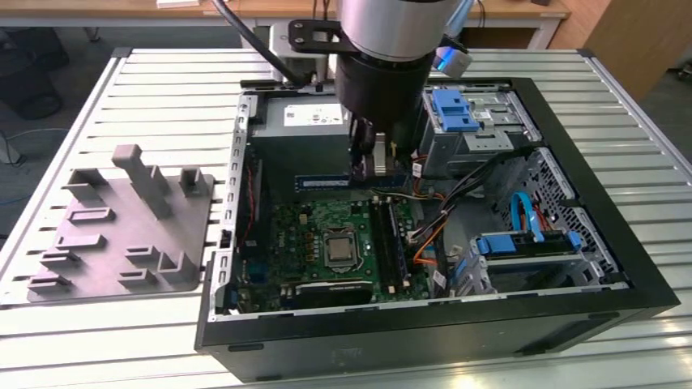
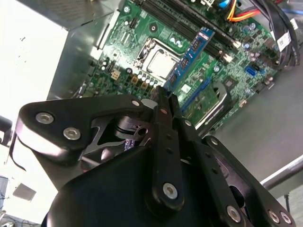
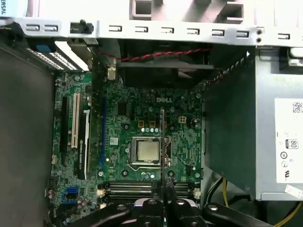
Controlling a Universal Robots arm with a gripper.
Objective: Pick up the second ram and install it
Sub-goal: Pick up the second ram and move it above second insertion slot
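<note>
One stick, the second ram (image 2: pixel 191 52), is clamped by the gripper (image 2: pixel 164 97), jaws closed flat on its faces, most of its length left free. In the exterior view the gripper is seen at upper centre of frame, inside the open case (image 1: pixel 608 203). The stick is held above the motherboard (image 1: pixel 303 235), apart from it, edge-on over the CPU socket (image 3: pixel 147 151) rim in the first wrist view. Memory slots (image 1: pixel 391 239) lie below centre. Power supply (image 1: pixel 303 121) wall is close; cable bundle (image 1: pixel 454 203) crowds the exterior view's right
</note>
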